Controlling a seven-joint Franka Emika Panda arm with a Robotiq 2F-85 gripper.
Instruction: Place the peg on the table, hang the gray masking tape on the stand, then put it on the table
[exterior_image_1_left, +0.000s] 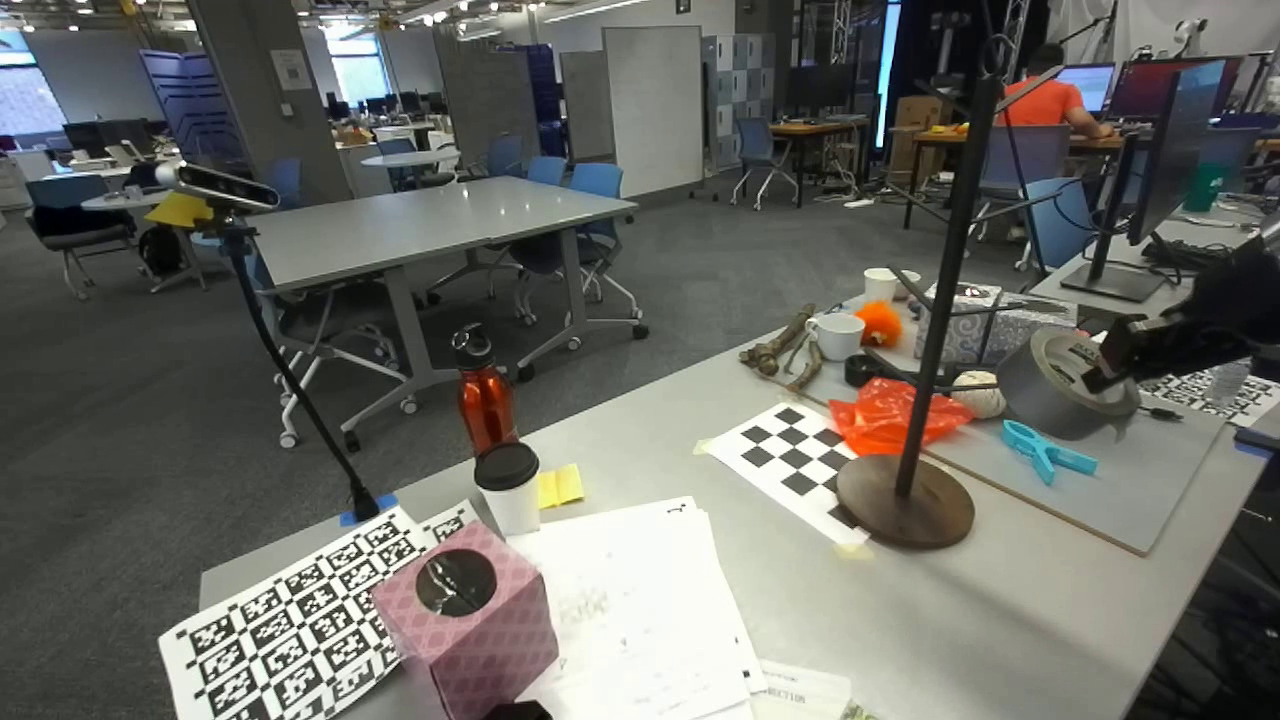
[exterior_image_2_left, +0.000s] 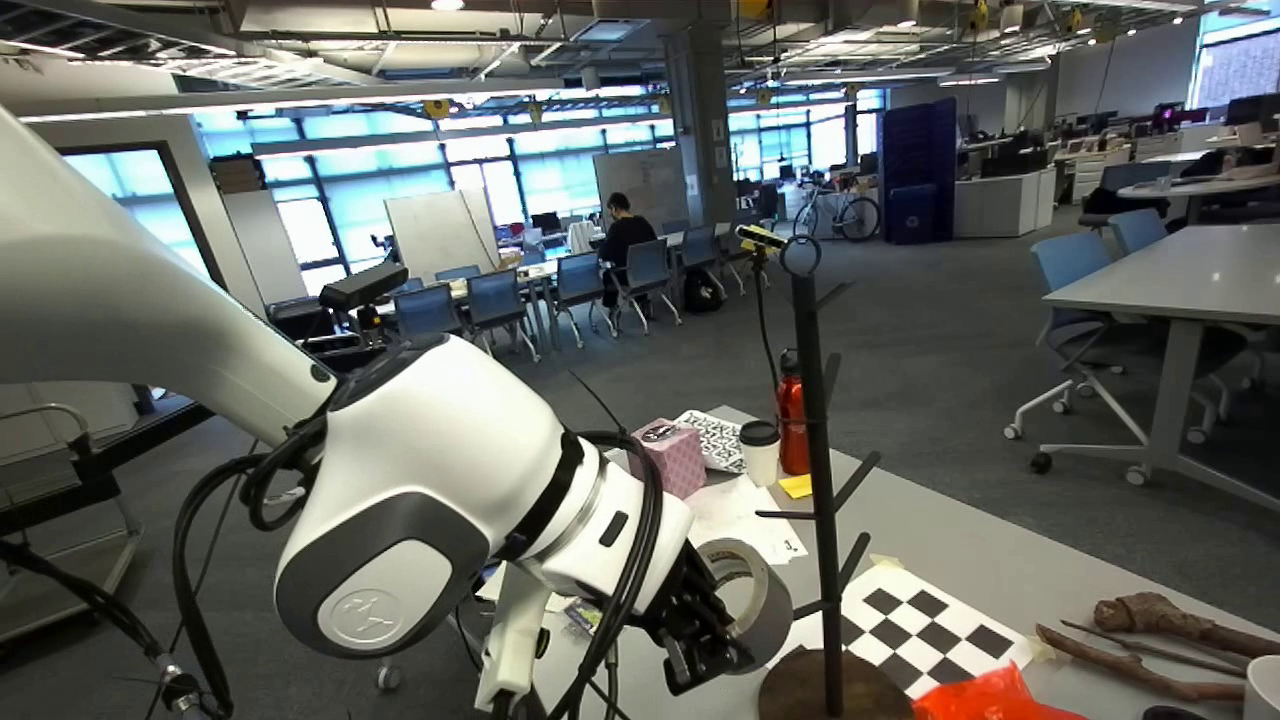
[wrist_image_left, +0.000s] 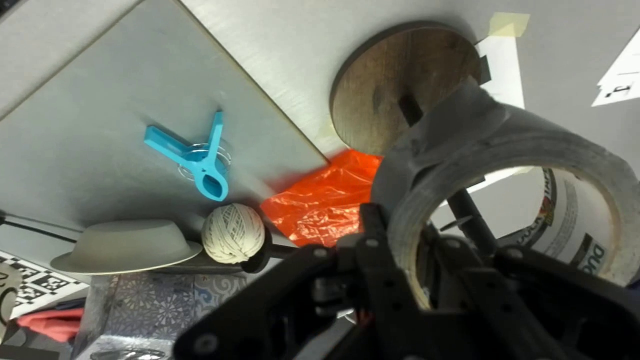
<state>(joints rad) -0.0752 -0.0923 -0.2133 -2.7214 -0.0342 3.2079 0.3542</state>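
The gray duct tape (exterior_image_1_left: 1025, 395) is a wide roll held in the air above the table; it also shows in an exterior view (exterior_image_2_left: 772, 612) and the wrist view (wrist_image_left: 450, 137). My gripper (exterior_image_1_left: 1112, 362) is shut on the roll's wall, one finger inside the ring and one outside, as the wrist view shows (wrist_image_left: 400, 230). The dark stand (exterior_image_1_left: 945, 270) has thin branches and a round wooden base (wrist_image_left: 400, 90). In the wrist view its pole shows through the ring; the roll looks apart from the pole. The blue peg (exterior_image_1_left: 1045, 455), a spring clip, lies on the gray board (wrist_image_left: 200, 160).
An orange plastic bag (exterior_image_1_left: 890, 415), twine ball (wrist_image_left: 233, 233), bowl (wrist_image_left: 125, 245) and patterned box (exterior_image_1_left: 970, 325) lie near the stand. A white mug (exterior_image_1_left: 836, 337) and sticks are behind. A pink tissue box (exterior_image_1_left: 480, 625), cup (exterior_image_1_left: 508, 490) and red bottle (exterior_image_1_left: 487, 405) stand farther along the table.
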